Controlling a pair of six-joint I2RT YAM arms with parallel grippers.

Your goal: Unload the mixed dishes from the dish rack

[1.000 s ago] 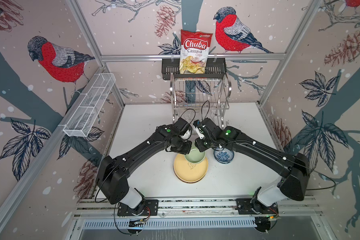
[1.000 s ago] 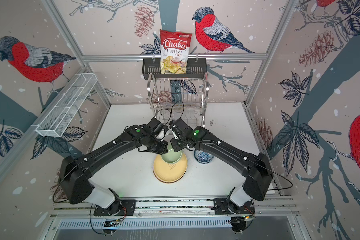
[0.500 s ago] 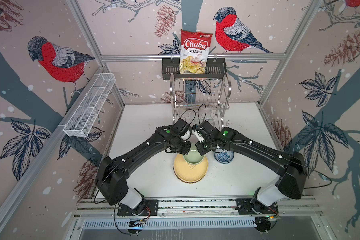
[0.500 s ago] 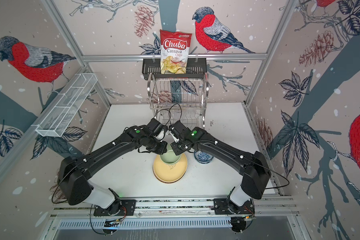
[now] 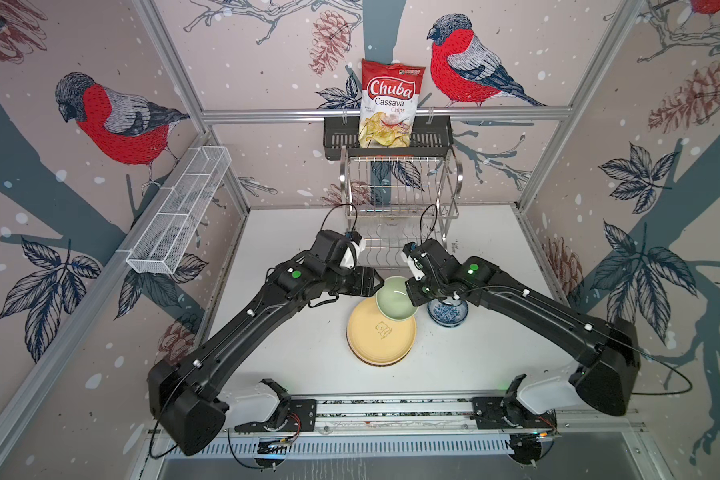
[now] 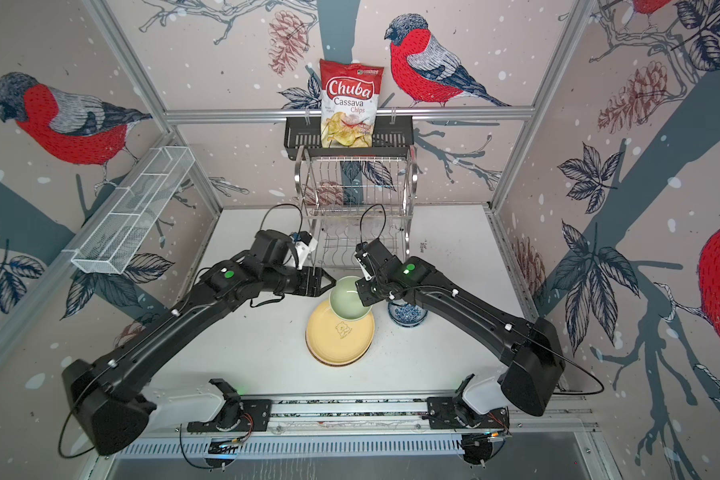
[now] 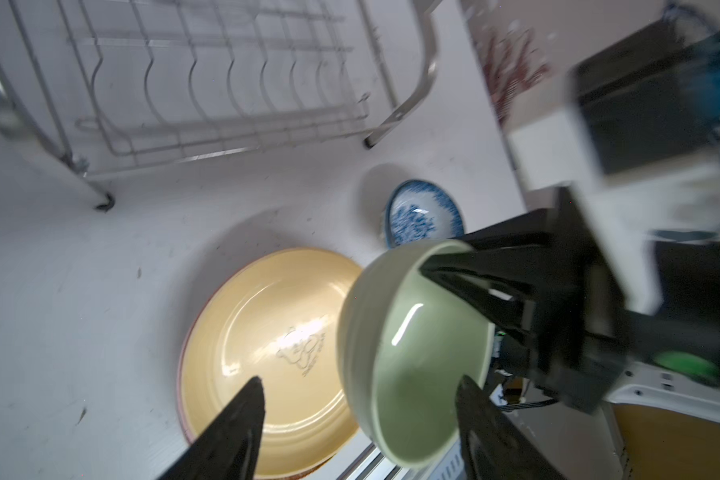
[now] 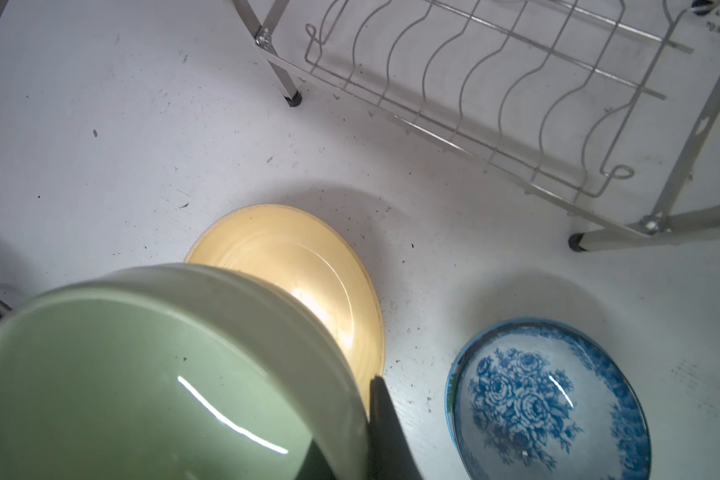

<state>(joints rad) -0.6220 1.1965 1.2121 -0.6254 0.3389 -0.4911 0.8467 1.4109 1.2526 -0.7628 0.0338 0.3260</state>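
Bowls are counted at two, a pale green bowl (image 5: 396, 298) and a blue-white patterned bowl (image 5: 449, 316). One cream-yellow plate (image 5: 380, 337) is seen face up, with a pinkish edge (image 7: 181, 374) showing under it in the left wrist view; how many plates lie beneath cannot be told. One dish rack (image 5: 400, 187) is seen, standing on the white table (image 5: 300, 345) beyond both grippers. The pale green bowl is held tilted by the right gripper (image 7: 443, 264), whose jaws are clamped on the rim, one finger inside and one outside. The left gripper (image 5: 377, 281) is spread wide with nothing gripped; the opposite side of that bowl lies between its fingertips, and whether it is touched cannot be told. The cream-yellow plate lies flat below the held bowl and both grippers; contact between bowl and plate cannot be made out. The blue-white patterned bowl rests on the table just beside and below the right gripper, on the side away from the left gripper.
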